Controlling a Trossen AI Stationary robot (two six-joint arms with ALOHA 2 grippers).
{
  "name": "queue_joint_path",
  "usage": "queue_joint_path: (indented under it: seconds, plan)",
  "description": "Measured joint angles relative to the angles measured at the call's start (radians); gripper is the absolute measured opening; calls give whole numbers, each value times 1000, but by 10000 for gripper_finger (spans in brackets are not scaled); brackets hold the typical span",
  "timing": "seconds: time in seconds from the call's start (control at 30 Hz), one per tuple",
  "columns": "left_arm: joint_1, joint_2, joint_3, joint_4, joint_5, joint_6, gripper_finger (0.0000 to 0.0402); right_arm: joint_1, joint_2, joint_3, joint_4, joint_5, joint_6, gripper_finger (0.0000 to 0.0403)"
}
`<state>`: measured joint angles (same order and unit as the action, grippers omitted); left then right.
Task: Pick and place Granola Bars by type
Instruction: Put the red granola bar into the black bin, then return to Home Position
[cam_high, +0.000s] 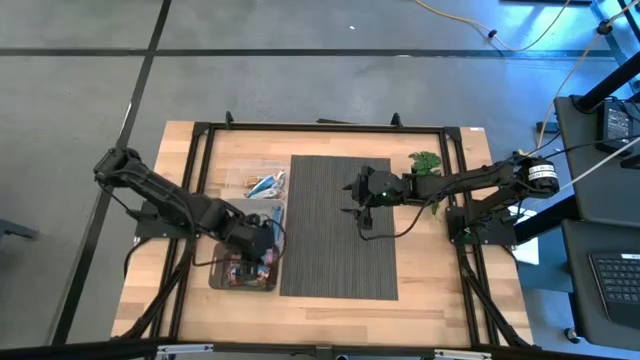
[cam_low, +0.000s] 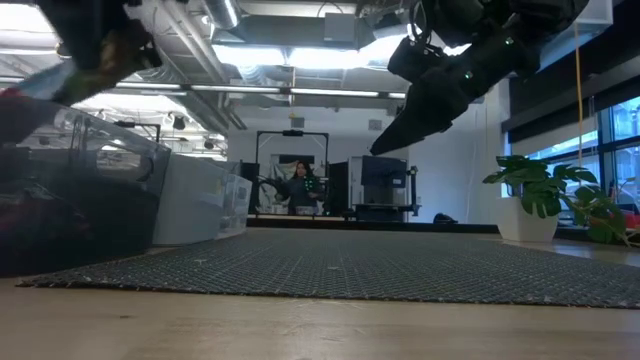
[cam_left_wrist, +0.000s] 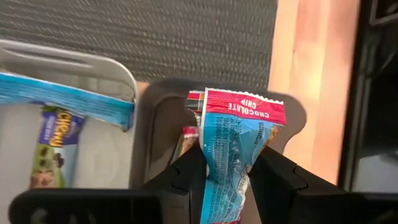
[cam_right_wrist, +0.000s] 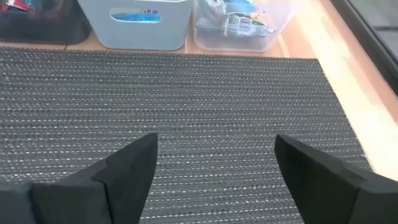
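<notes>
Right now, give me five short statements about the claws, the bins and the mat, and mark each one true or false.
1. The left claw is shut on a granola bar. True.
2. That bar's wrapper is plain silver. False: it is blue with a red end reading "chocolate chip".
3. The right claw holds a bar. False: it is open and holds nothing, above the dark mat.
4. The left claw is over the dark bin. True.
5. Bars lie scattered on the mat. False: none show there; they sit in the bins.
</notes>
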<state>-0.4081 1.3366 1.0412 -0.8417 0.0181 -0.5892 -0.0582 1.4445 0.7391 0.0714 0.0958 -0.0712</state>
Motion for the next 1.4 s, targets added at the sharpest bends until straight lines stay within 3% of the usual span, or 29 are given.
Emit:
queue_joint_path:
  seconds: [0.43, 0.8, 1.2, 1.3, 1.4]
  plan:
    - [-32, 223, 0, 5, 2, 27, 100, 0, 0, 0, -17, -1, 18, 324]
    - [-19, 264, 0, 3, 7, 12, 103, 0, 0, 0, -25, -1, 18, 324]
    - [0, 254, -1, 0, 11, 102, 178, 0, 0, 0, -31, -1, 13, 324]
    - [3, 205, 3, 3, -37, 103, 180, 0, 0, 0, -30, -1, 2, 324]
    - [4, 117, 4, 28, -202, 154, 178, 0, -1, 0, -30, -2, -61, 324]
